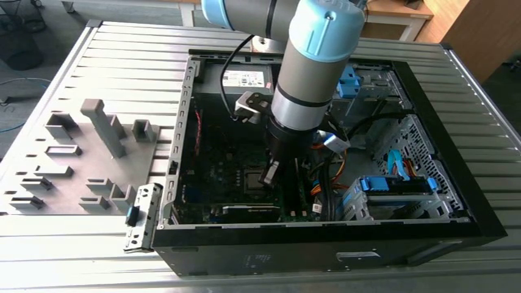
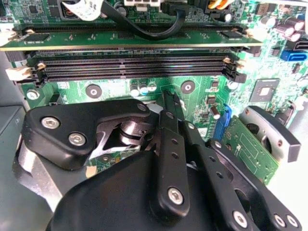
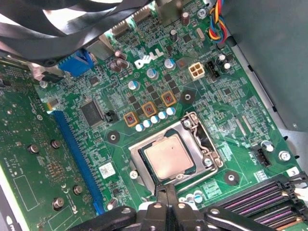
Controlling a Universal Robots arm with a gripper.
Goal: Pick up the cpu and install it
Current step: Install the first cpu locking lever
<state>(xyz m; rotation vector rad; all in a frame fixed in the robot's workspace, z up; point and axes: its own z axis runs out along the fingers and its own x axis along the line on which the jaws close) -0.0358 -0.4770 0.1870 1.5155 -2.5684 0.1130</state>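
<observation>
Down inside the open computer case (image 1: 423, 201), the arm (image 1: 313, 67) reaches onto the green motherboard (image 3: 202, 91) with its gripper (image 1: 269, 176) just above the board's middle. In the first wrist view the cpu (image 3: 169, 156) lies flat in its socket (image 3: 204, 144), a pale metallic square framed by the silver retention bracket, and nothing grips it. The gripper's fingertips (image 3: 167, 192) appear pressed together into a thin dark point just beside the socket's near edge, apart from the chip's top, though whether they touch the bracket I cannot tell.

In the second wrist view the black linkage of the gripper (image 2: 168, 103) folds inward, its fingers meeting over the board below the long black memory slots (image 2: 134, 65), where a green memory stick (image 2: 130, 41) sits in the slot furthest from the gripper.

Around the socket stand small capacitors (image 3: 154, 119) and three brown square coils (image 3: 149, 109); a blue expansion slot (image 3: 77, 159) runs along the board beside them.

Outside the case, on the ribbed metal worktop (image 1: 106, 244) toward the exterior view's left, a grey fixture plate (image 1: 82, 165) carries several upright blocks. Blue drive latches (image 1: 395, 184) show at the case's corner toward the exterior view's right.
</observation>
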